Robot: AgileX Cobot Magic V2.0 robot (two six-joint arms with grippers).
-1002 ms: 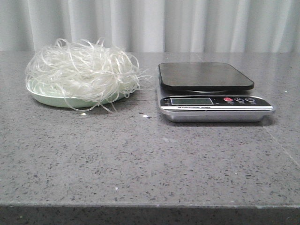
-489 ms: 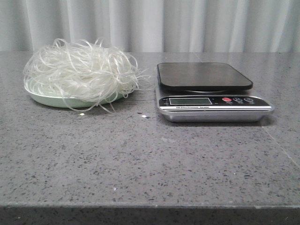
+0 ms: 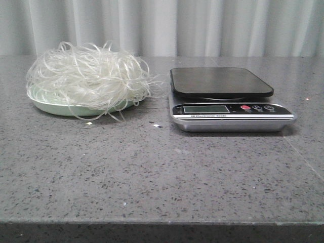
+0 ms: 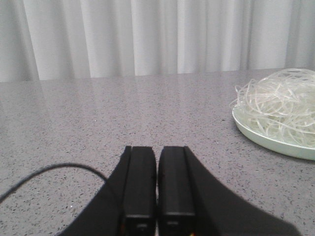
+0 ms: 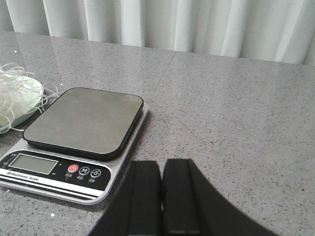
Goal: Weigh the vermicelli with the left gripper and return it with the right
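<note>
Vermicelli (image 3: 88, 78): we log one loose tangle of thin, translucent whitish strands heaped on a pale green plate (image 3: 50, 107) at the table's (image 3: 162, 167) far left, a few strands trailing over the rim. Beside it, apart, we note a silver kitchen scale (image 3: 230, 115); its dark platform (image 3: 220, 82) is bare. Wide grey stone lies open between these items and the near edge. Left gripper (image 4: 157, 216): fingers pressed together, holding nothing. Right gripper (image 5: 161, 219): likewise closed and empty, near the scale.
</note>
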